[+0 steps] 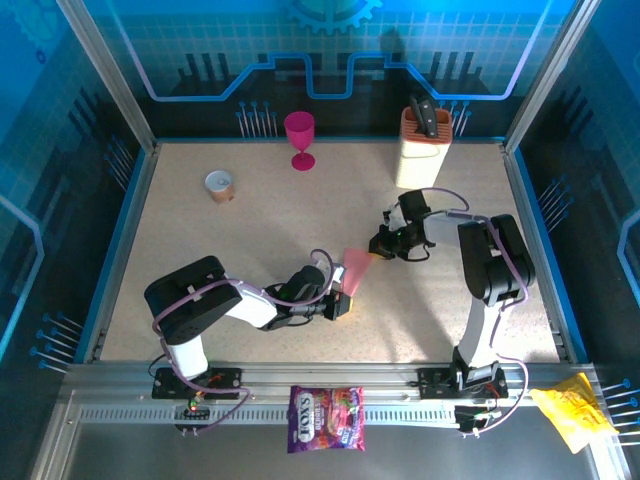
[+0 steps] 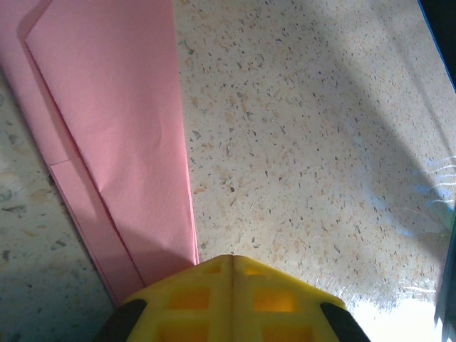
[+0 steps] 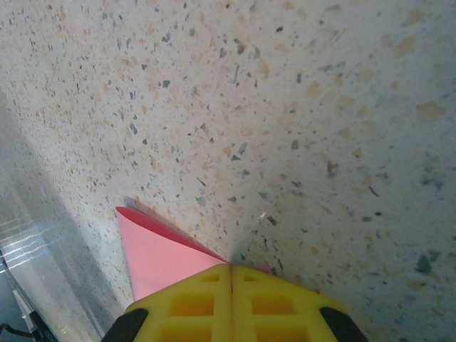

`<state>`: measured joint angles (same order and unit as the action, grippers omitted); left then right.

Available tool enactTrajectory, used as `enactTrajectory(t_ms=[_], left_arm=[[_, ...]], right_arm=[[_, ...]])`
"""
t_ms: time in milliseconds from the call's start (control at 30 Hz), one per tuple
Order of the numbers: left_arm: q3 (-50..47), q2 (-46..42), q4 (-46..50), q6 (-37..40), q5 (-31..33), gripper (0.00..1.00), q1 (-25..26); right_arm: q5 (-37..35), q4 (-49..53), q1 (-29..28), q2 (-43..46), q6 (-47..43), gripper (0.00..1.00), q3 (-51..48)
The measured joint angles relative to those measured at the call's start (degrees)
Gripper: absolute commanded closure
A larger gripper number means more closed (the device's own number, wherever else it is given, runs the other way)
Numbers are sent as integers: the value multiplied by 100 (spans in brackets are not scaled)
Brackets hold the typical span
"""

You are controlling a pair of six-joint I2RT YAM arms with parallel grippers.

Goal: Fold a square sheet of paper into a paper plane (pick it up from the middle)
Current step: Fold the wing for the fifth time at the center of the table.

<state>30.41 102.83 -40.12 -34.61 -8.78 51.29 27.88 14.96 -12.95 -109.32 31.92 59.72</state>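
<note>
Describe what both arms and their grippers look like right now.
Left arm and right arm: black housings, pale grey links, lilac cables looping alongside. Left gripper and right gripper: black bodies, yellow fingers with square grid recesses.

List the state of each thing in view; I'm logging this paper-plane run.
pink paper: folded into layers, gripped at both ends
left end effector: shut on pink paper
right end effector: shut on pink paper
goblet: upright
knife block: upright, knives inserted
candy bag: lying flat
yellow wrapper: crumpled
</note>
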Motion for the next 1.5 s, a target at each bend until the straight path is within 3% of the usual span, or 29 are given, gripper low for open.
enactTrajectory(t_ms=[233, 433, 600, 700, 1100, 1300, 1500], left_arm=[[-59, 26, -157, -127, 2, 100, 0], [-212, 81, -525, -284, 26, 100, 0], [-319, 138, -824, -356, 85, 100, 20], [-358, 164, -938, -431, 111, 100, 26], [-428, 195, -1130, -501, 146, 100, 52], [-433, 144, -1097, -599, 149, 100, 59], [-433, -17, -774, -599, 146, 100, 92]], right_arm=[[0, 66, 2, -48, 173, 100, 74], [28, 46, 17, -68, 391, 93, 76], [195, -66, 44, -109, 675, 72, 107], [262, -184, 79, -157, 859, 67, 190], [433, -90, 197, -313, 1493, 63, 466], [-387, -638, 527, -37, 1502, 63, 396], [-678, -901, 387, 1071, 1445, 77, -125]])
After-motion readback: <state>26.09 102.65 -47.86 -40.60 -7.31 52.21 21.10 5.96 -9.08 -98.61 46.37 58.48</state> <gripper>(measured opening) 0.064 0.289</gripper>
